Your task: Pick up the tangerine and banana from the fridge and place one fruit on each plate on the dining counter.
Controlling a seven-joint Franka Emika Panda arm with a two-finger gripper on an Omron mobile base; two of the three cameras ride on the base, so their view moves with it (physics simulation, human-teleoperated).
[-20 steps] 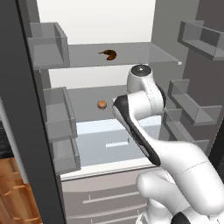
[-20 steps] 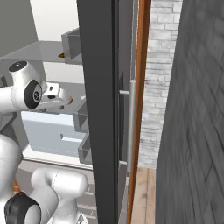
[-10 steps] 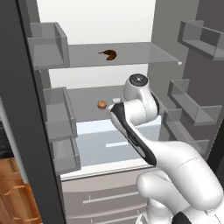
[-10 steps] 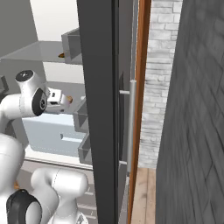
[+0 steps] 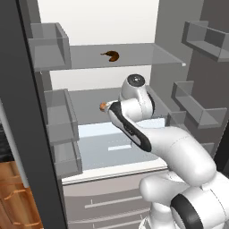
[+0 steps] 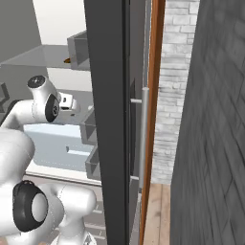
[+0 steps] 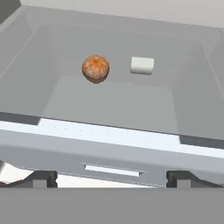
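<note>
In the left base view the fridge (image 5: pixel 27 112) stands open, its white inside crossed by grey translucent shelves. The banana (image 5: pixel 111 56), dark brown and curved, lies on the upper shelf (image 5: pixel 134 53) toward the back. One shelf lower, the tangerine (image 5: pixel 103 106) shows as a small orange spot just left of the arm's (image 5: pixel 134 129) wrist, which reaches into the fridge over the pale blue-white drawer (image 5: pixel 107 145). Grey door bins (image 5: pixel 53 44) line the left door and more bins (image 5: pixel 197 105) sit at the right. In the right base view the dark edge of the fridge door with its long bar handle (image 6: pixel 143 139) fills the middle, with a wooden strip and a grey brick wall (image 6: pixel 174 86) beyond it; at the left the arm leans into the fridge, and a sliver of the banana peeks past a door bin (image 6: pixel 79 50) on the upper shelf. In the hand view the tangerine sits on the grey lower shelf (image 7: pixel 109 105), just left of a small white block (image 7: pixel 142 65), the two close but apart. The claw (image 7: pixel 111 178) is spread wide, its two dark fingertips (image 7: pixel 43 178) far apart at the bottom, above the drawer's front edge, holding nothing and well short of the tangerine.
</note>
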